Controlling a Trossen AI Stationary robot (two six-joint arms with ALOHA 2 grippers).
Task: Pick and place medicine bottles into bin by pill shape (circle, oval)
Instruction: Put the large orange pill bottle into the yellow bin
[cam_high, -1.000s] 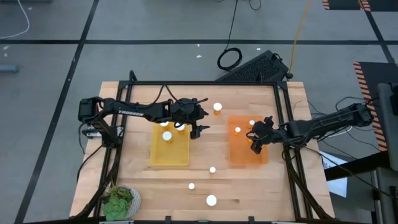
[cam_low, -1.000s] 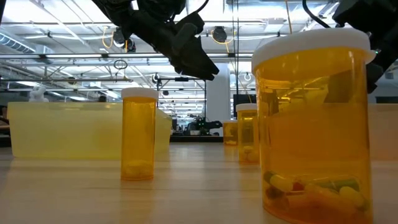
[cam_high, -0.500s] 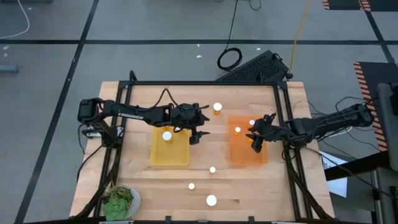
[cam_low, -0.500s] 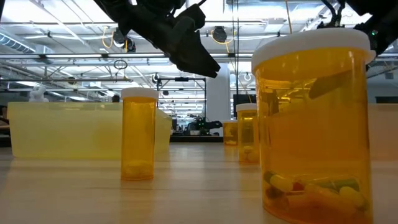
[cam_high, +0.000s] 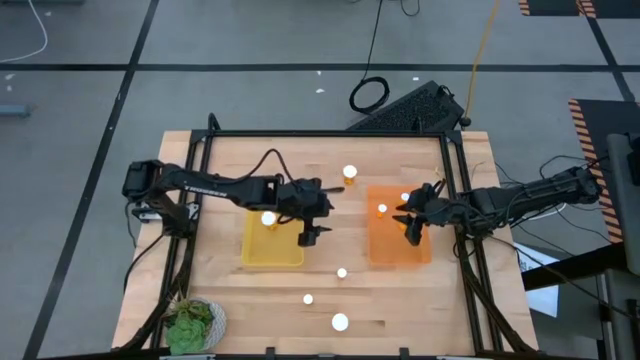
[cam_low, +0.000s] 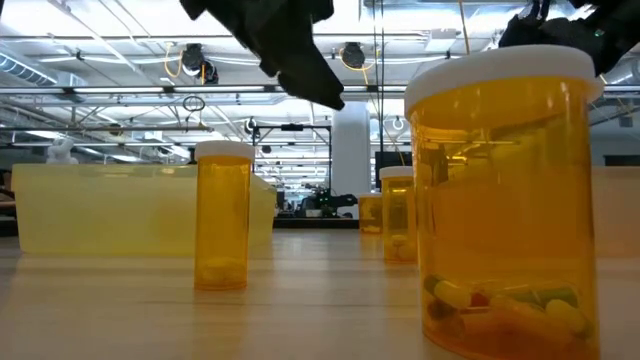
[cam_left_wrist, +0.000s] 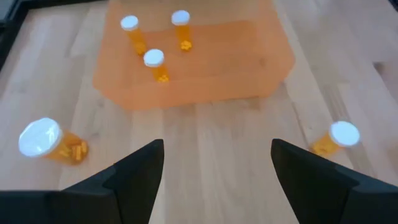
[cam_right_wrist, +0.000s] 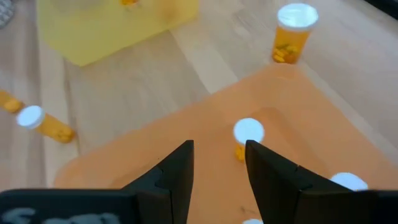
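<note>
While the left gripper (cam_high: 312, 212) hangs over the bare wood at the yellow tray's (cam_high: 272, 249) right edge, its fingers are spread wide and hold nothing. The left wrist view looks through that gap at empty wood, with the orange tray (cam_left_wrist: 193, 59) beyond. The yellow tray shows one bottle (cam_high: 269, 218) clearly; the arm may hide others. The right gripper (cam_high: 412, 222) hovers over the orange tray (cam_high: 397, 248), fingers parted a little and empty, above a bottle (cam_right_wrist: 248, 137) standing in that tray.

Looks like a between-picks step: both grippers are free and neither is reaching yet. Four bottles sit loose on the table: one behind the trays (cam_high: 349, 175), three toward the front (cam_high: 342, 272) (cam_high: 308, 298) (cam_high: 340, 322).

The next move needs a target and a read of its pill shape. The nearest front bottle suits the left arm: centre over the cap, drop, close on the body.
</note>
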